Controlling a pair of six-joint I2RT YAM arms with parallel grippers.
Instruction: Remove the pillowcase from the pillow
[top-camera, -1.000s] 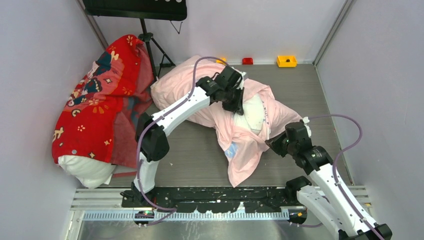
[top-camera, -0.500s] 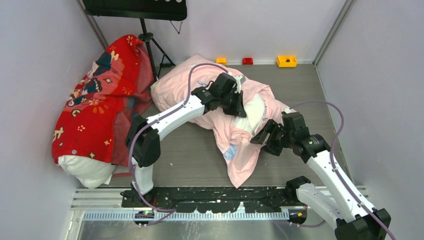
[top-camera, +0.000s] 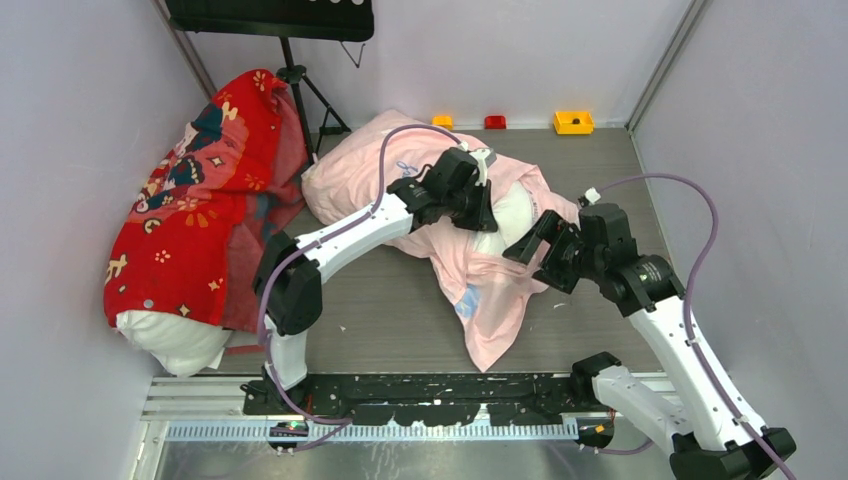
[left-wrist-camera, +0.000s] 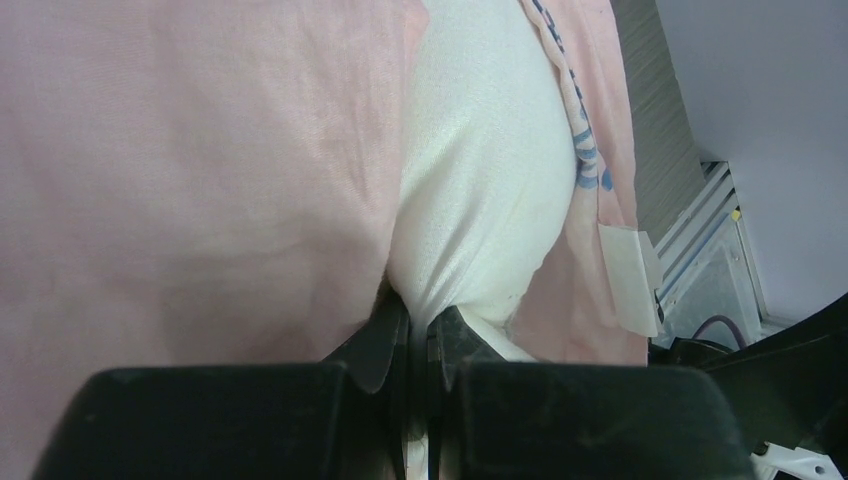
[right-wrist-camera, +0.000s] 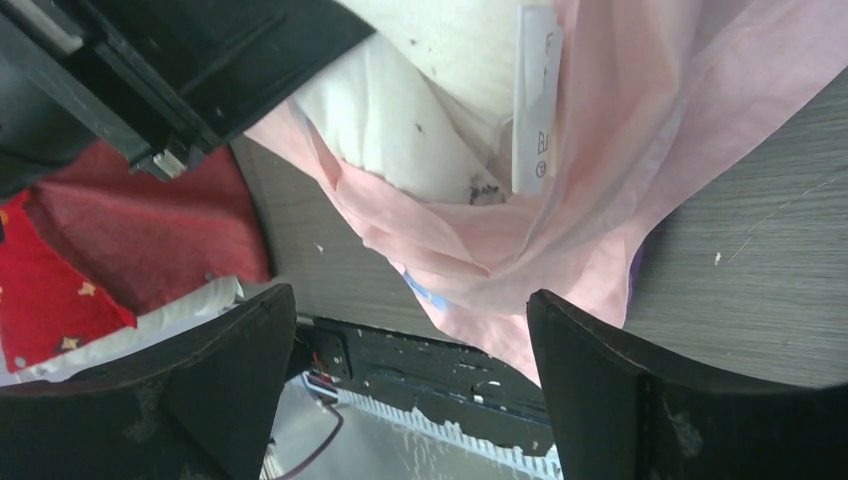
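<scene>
The pale pink pillowcase (top-camera: 400, 165) lies bunched over the middle of the floor, and a loose end (top-camera: 490, 320) trails toward the near rail. The white pillow (top-camera: 512, 212) bulges out of its open mouth. My left gripper (top-camera: 482, 208) is shut on a pinch of the pillow's white fabric (left-wrist-camera: 470, 180), with the pillowcase (left-wrist-camera: 190, 170) pushed back beside it. My right gripper (top-camera: 532, 262) hovers open just right of the opening and holds nothing. Past its spread fingers (right-wrist-camera: 600, 390) in the right wrist view are the pillowcase (right-wrist-camera: 570, 230), the pillow (right-wrist-camera: 400, 110) and a white label (right-wrist-camera: 535, 100).
A second pillow in a red cartoon-patterned case (top-camera: 190, 220) leans on the left wall. A tripod (top-camera: 300, 90) stands at the back. Small orange (top-camera: 442, 121), red (top-camera: 495, 122) and yellow (top-camera: 573, 122) bins line the far wall. A black rail (top-camera: 420, 395) runs along the near edge.
My right gripper has opened and moved up and away from the near rail toward the pillow's exposed end. The left gripper stays shut on the pillow and has shifted only slightly.
</scene>
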